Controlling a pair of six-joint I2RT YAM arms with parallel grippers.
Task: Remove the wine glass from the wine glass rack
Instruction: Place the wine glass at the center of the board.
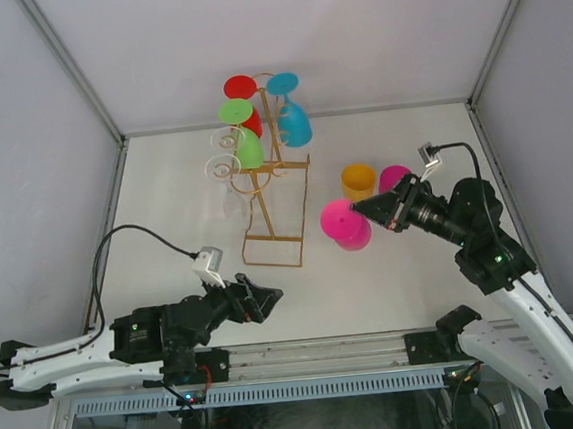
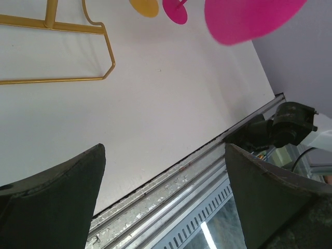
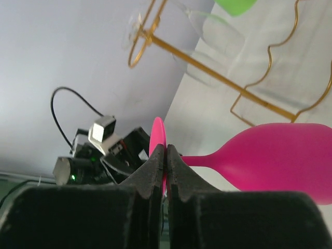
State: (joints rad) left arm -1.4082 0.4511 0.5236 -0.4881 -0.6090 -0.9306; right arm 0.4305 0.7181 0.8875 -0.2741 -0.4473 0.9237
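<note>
My right gripper (image 1: 359, 208) (image 3: 165, 151) is shut on the round foot of a pink wine glass (image 1: 339, 222) (image 3: 280, 161). It holds the glass upside down above the table, right of the gold wire wine glass rack (image 1: 267, 181) (image 3: 207, 69) and apart from it. From the left wrist the glass's bowl shows as a big pink shape (image 2: 249, 18) at the top. Red, green, blue and clear glasses still hang on the rack. My left gripper (image 1: 271, 298) (image 2: 164, 155) is open and empty, low over the table's front edge.
A yellow glass (image 1: 358, 180) (image 2: 144, 6) and a magenta glass (image 1: 394, 177) (image 2: 176, 10) stand on the table behind the held one. The rack's rectangular base loop (image 2: 62, 26) lies ahead of the left gripper. A metal rail (image 2: 171, 192) runs along the front edge.
</note>
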